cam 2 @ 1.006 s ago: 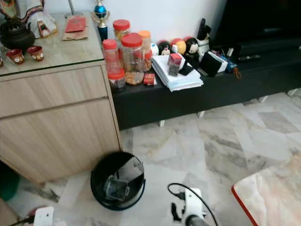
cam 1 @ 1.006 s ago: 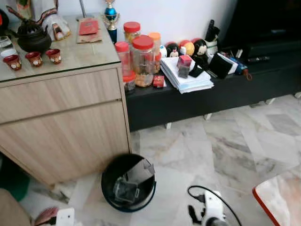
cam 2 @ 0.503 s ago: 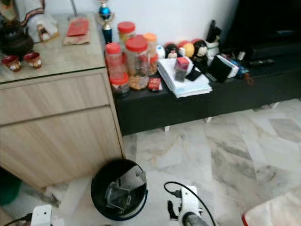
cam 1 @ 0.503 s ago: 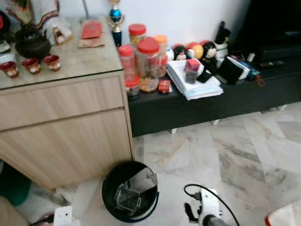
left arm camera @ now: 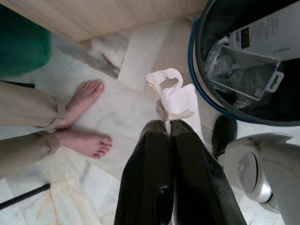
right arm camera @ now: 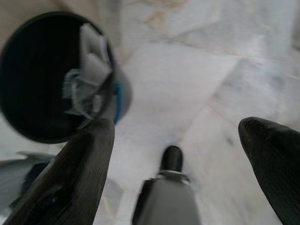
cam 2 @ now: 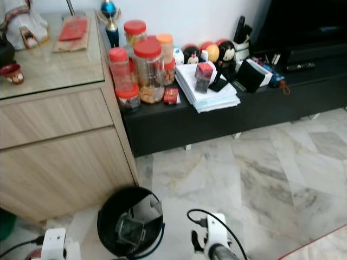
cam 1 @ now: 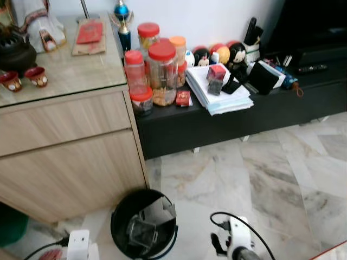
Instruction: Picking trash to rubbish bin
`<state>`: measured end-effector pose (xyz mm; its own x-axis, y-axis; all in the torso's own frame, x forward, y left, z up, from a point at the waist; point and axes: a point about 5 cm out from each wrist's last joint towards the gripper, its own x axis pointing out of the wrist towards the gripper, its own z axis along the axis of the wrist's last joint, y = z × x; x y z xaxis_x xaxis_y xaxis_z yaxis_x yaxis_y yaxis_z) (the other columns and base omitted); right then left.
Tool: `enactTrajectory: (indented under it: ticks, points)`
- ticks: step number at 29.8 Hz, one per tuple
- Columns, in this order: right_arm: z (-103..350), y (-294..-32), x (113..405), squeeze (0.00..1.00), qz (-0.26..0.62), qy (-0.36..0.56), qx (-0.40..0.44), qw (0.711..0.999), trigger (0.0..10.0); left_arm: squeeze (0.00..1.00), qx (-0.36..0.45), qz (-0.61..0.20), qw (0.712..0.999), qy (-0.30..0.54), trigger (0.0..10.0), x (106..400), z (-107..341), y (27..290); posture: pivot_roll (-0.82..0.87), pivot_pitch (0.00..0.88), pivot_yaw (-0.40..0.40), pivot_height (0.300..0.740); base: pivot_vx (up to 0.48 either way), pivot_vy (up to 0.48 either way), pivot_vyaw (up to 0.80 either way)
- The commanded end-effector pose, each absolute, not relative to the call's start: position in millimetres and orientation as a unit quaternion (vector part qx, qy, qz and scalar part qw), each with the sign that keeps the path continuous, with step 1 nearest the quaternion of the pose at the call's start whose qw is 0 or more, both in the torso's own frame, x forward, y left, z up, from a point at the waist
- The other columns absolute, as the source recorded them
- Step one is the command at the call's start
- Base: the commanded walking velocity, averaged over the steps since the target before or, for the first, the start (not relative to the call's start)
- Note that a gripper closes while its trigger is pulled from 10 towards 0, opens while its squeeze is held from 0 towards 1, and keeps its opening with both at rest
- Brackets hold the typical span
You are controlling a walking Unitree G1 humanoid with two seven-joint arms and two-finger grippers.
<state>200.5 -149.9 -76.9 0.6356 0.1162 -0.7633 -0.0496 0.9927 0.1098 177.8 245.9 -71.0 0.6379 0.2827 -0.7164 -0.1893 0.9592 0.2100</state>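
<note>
Left gripper pinching white trash beside bin, right gripper spread over floor.

Eye views: black rubbish bin [cam 1: 143,227] on marble floor [cam 1: 282,179] just beside wooden cabinet [cam 1: 70,157], clear plastic tray and paper already inside; red-lidded jars [cam 1: 154,70] and paper stack [cam 1: 222,89] on low black bench [cam 1: 233,116]; both wrists poke in at bottom edge. Left wrist view: left gripper [left arm camera: 168,125] fingers pressed together, clamping crumpled white paper trash [left arm camera: 173,99], which hangs over floor just outside bin's blue-edged rim, not in it; a person's bare feet [left arm camera: 86,119] nearby. Right wrist view: right gripper [right arm camera: 178,136] fingers wide apart, holding nothing, over floor next to bin; view is blurred.
</note>
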Motion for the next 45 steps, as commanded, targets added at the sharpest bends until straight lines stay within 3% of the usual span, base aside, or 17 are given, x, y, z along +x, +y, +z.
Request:
enactTrajectory:
  ticks: [1, 13, 21, 36, 45]
  points:
    - [-79.1, -154.3, 195.9, 0.0, 0.046, 0.43, 0.031, 0.901, 10.0, 0.0, 0.059, 0.131, 0.897, 0.417, 10.0, 170.2, -74.1, 248.6, 0.14, 0.135, 0.009, 0.74, 0.0, 0.0, 0.58]
    - [-80.5, -154.2, 193.0, 0.0, 0.051, 0.434, 0.03, 0.899, 10.0, 0.0, 0.058, 0.136, 0.892, 0.428, 10.0, 161.0, -77.4, 251.7, 0.15, 0.125, 0.001, 0.74, 0.0, 0.0, 0.8]
    - [-80.5, -155.3, 193.0, 0.0, 0.043, 0.433, 0.038, 0.9, 10.0, 0.0, 0.055, 0.142, 0.891, 0.428, 10.0, 158.9, -77.6, 253.5, 0.15, 0.136, -0.002, 0.74, 0.0, 0.0, 0.0]
    - [-81.6, -153.8, 191.2, 0.0, 0.049, 0.438, 0.032, 0.897, 10.0, 0.0, 0.054, 0.145, 0.892, 0.425, 10.0, 159.3, -77.6, 252.8, 0.16, 0.152, -0.004, 0.74, 0.306, 0.0, 0.2]
    - [-74.6, -149.9, 203.9, 0.0, 0.062, 0.417, 0.027, 0.906, 10.0, 0.0, 0.098, 0.056, 0.918, 0.381, 10.0, 198.5, -64.7, 226.0, 0.16, 0.166, -0.008, 0.74, 0.0, 0.0, 0.0]
